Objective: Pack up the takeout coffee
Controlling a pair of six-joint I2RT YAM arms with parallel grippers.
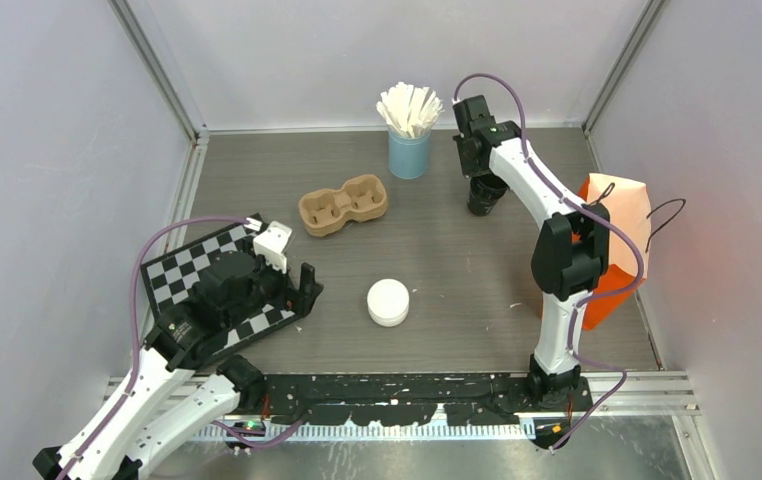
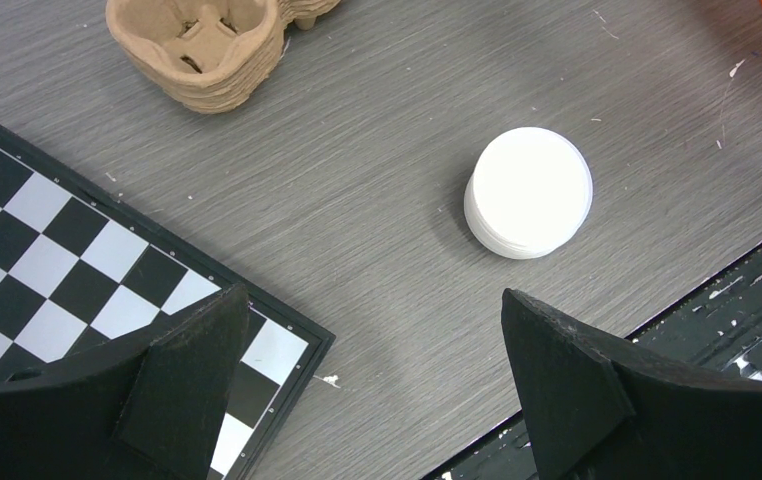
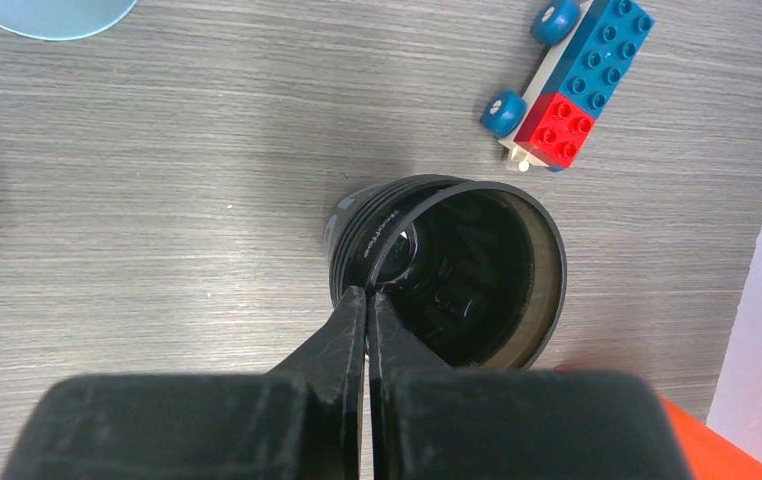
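Two fingers of my right gripper (image 3: 368, 297) are closed on the thin rim of a lidless black plastic cup (image 3: 457, 260), the top one of a nested stack, standing far right, near the blue stirrer cup (image 1: 409, 153). Likely light, easily crushed: pinch rim gently. My left gripper (image 2: 369, 305) hangs open.

The left arm (image 1: 157, 390) crouches low at the near left, its left gripper (image 2: 372, 298) spread wide and empty, while the right arm (image 1: 557, 260) stretches far back — its right gripper (image 3: 367, 292) pinching a black cup (image 3: 457, 270) by the rim.
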